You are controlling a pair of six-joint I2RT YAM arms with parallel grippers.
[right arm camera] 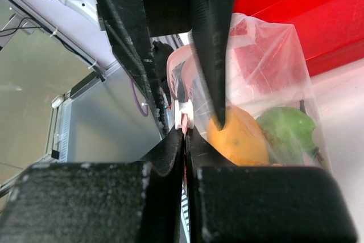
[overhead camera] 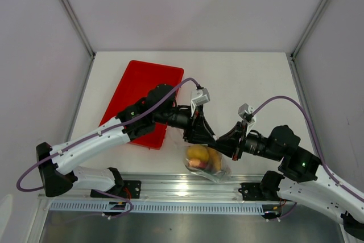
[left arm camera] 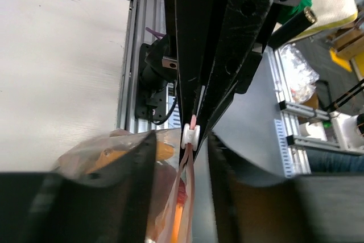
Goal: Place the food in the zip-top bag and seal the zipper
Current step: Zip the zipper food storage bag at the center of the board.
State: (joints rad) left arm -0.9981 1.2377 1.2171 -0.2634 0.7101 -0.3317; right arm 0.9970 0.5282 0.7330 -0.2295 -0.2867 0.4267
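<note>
The clear zip-top bag (overhead camera: 206, 162) hangs near the table's front edge with food inside. The right wrist view shows an orange fruit (right arm camera: 239, 138) and a green lime (right arm camera: 287, 129) in the bag (right arm camera: 273, 49). The pinkish zipper (left arm camera: 187, 180) carries a white slider (left arm camera: 189, 136). My right gripper (right arm camera: 186, 135) is shut on the zipper strip just beside the slider (right arm camera: 183, 115). My left gripper (left arm camera: 181, 139) is open, its fingers either side of the strip at the slider. Both grippers meet above the bag, left (overhead camera: 211, 139) and right (overhead camera: 223, 143).
A red tray (overhead camera: 142, 92) lies at the back left, under the left arm, and shows behind the bag in the right wrist view (right arm camera: 318, 15). An aluminium rail (overhead camera: 170, 186) runs along the front edge just below the bag. Frame posts stand at the back corners.
</note>
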